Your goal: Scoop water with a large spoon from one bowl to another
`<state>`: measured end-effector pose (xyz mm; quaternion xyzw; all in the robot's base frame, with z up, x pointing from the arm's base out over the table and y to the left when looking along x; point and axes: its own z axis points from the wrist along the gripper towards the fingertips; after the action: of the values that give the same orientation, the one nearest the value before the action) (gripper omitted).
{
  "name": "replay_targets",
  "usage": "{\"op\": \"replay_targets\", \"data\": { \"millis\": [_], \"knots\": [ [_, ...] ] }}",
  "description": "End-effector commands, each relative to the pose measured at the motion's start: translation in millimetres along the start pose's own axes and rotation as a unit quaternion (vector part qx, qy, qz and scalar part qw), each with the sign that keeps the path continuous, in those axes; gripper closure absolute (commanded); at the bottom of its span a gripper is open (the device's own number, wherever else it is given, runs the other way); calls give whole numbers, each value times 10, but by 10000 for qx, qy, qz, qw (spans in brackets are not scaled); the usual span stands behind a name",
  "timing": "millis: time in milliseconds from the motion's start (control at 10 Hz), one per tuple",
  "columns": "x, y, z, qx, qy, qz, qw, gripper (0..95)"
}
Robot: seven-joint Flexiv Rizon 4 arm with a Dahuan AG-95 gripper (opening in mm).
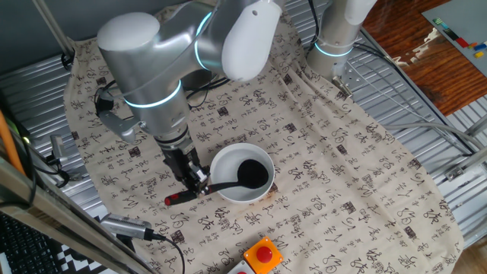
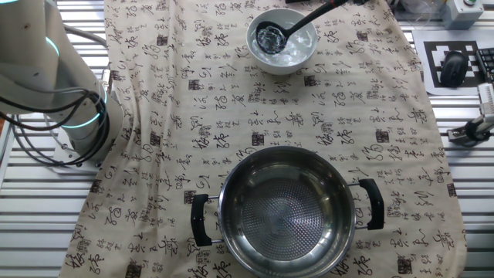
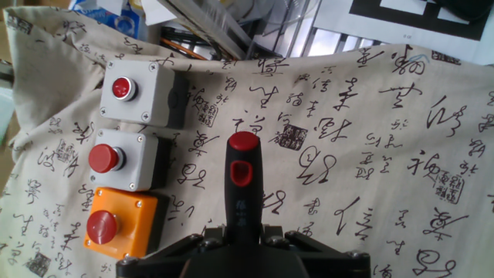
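My gripper is shut on the handle of the black ladle. The ladle's round scoop sits down inside the plain white bowl, and its red tip sticks out past my fingers. In the other fixed view the scoop lies in the water of the white bowl at the far end of the cloth. The shiny steel pot with two black side handles stands near the front. In the hand view the red-tipped ladle handle runs up from between my fingers.
Patterned cloth covers the table. Three button boxes, two grey and one orange, lie left of the handle tip; the orange one also shows in one fixed view. The arm's base stands at the cloth's left edge. Cables run along the table edges.
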<state>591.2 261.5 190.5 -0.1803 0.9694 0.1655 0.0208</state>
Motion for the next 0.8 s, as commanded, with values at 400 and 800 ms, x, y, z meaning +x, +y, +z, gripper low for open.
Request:
{"op": "replay_targets", "data": {
  "millis": [400, 800],
  "knots": [
    [33, 26, -42, -194, 40, 96, 9998, 950],
    [56, 16, -72, -194, 77, 84, 9997, 950]
  ]
}}
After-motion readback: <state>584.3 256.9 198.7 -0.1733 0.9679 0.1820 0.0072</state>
